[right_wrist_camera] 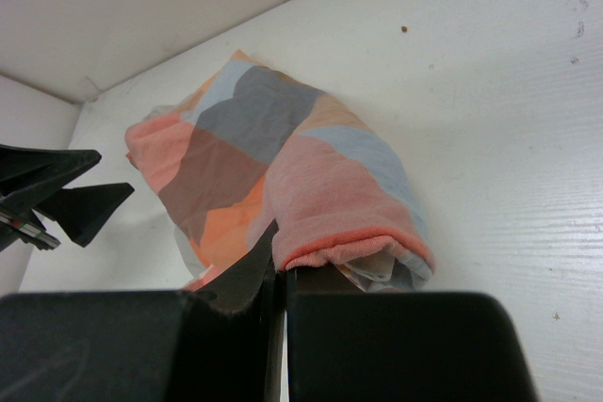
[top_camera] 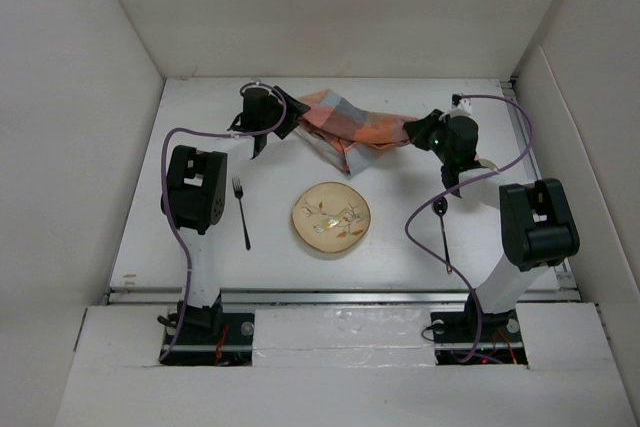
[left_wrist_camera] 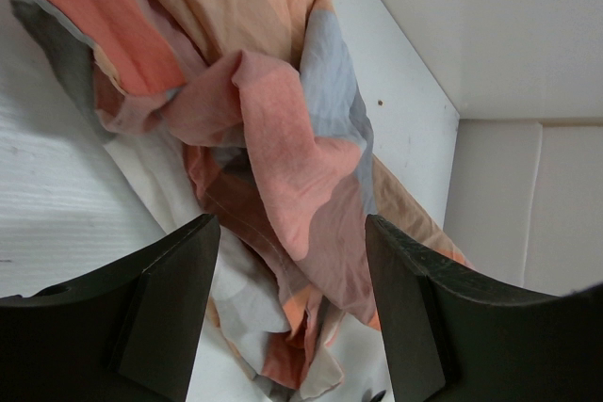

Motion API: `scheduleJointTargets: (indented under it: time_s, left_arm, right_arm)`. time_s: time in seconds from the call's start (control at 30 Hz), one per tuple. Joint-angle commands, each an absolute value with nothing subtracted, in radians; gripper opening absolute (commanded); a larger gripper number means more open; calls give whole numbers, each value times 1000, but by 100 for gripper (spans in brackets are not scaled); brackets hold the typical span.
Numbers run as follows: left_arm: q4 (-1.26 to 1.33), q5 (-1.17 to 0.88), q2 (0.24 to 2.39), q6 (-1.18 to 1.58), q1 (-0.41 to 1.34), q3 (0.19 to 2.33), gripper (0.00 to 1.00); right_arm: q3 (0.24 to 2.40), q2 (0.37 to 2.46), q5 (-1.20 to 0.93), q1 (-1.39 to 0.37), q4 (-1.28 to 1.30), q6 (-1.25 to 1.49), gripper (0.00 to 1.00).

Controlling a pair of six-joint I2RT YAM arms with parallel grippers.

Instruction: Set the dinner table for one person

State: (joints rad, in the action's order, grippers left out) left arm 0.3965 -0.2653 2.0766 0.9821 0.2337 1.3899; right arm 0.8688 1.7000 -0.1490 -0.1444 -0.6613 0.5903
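Status: your desk (top_camera: 280, 272) is partly set. 1 plate (top_camera: 331, 219) lies at its centre, 1 fork (top_camera: 241, 213) lies to the left and apart from it, and 1 dark utensil (top_camera: 443, 233) lies to the right. The utensil's rounded head suggests a spoon, but it is too small to confirm. By my reading these 3 pieces are placed.

Left to do: the checked cloth (top_camera: 345, 127), likely your napkin, lies crumpled at the far middle of the desk, beyond the plate. It is neither flattened nor folded, and it needs folding and a spot beside the plate.

End effectors: the right end effector (right_wrist_camera: 281, 265) is together, clamped on a pink hemmed fold at the cloth's right end. The left end effector (left_wrist_camera: 290, 270) stands apart at the cloth's left end. Bunched fabric sits between its fingers, but as far as its wrist view shows it is not gripped.

Surroundings: white walls (top_camera: 330, 7) enclose the desk on the left, far and right sides.

In the way: the cloth's near tip reaches toward the plate's far rim, so dragging it could shove the plate. The right arm's purple cable (top_camera: 407, 230) loops close to the dark utensil, so mind it when you move that arm
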Motion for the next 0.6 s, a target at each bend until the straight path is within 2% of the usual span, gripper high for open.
scheduleJointTargets:
  time_s: [0.0, 0.13, 0.37, 0.57]
  left_arm:
    - [436, -245, 2061, 1025, 232, 1442, 59]
    - [491, -262, 2098, 1075, 232, 1485, 53]
    - [420, -258, 2201, 1101, 232, 1620, 48]
    - [434, -199, 2143, 1059, 232, 1546, 48]
  right_arm:
    - [910, 1667, -158, -149, -701, 563, 0]
    - [914, 1678, -155, -158, -706, 563, 0]
    - [913, 1674, -152, -158, -710, 569, 0]
    - [942, 1674, -163, -149, -689, 566, 0]
